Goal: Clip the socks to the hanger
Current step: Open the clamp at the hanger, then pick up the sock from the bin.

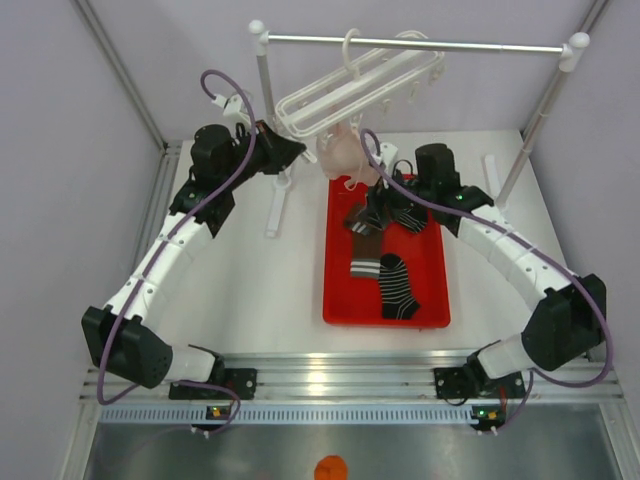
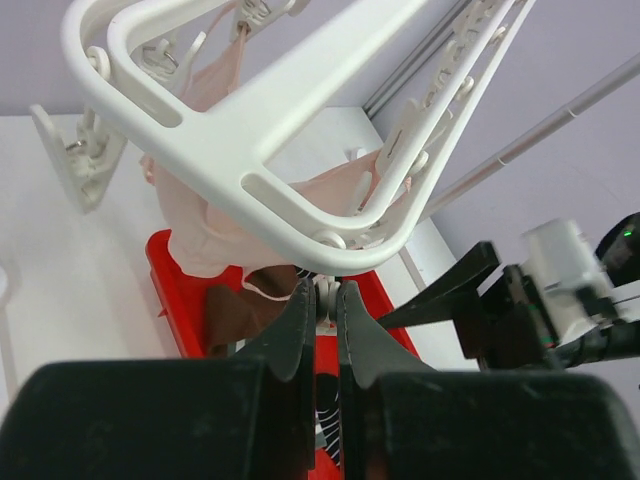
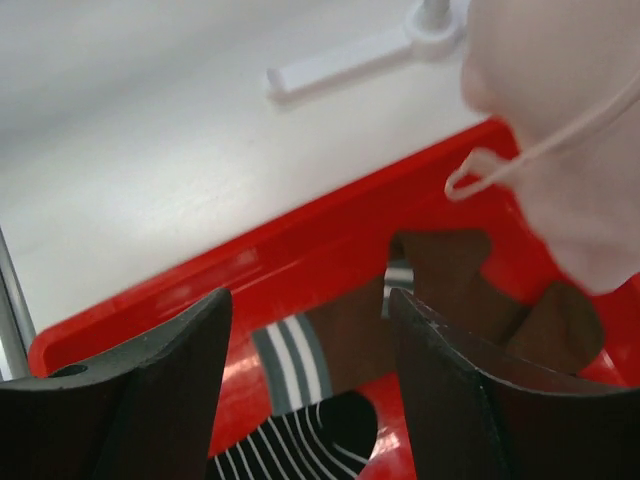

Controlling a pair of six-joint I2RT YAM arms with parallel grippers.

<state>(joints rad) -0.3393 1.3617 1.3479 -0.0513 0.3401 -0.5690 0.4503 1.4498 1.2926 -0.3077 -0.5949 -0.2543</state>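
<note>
While the hanger hangs tilted by its hook from the metal crossbar, the socks lie in the red tray on the bench. One brown sock and one black striped sock lie just beside each other mid-tray. More socks sit at the tray's far end, partly hidden under the right arm. A pale pink fabric dangles from the hanger over the tray's far edge. The left end effector is at the hanger's low corner, fingers nearly together, pinching a small white peg. The right end effector hovers over the far-end socks, spread wide and holding nothing. In the right wrist view, a brown sock and a striped one show between its fingers.
</note>
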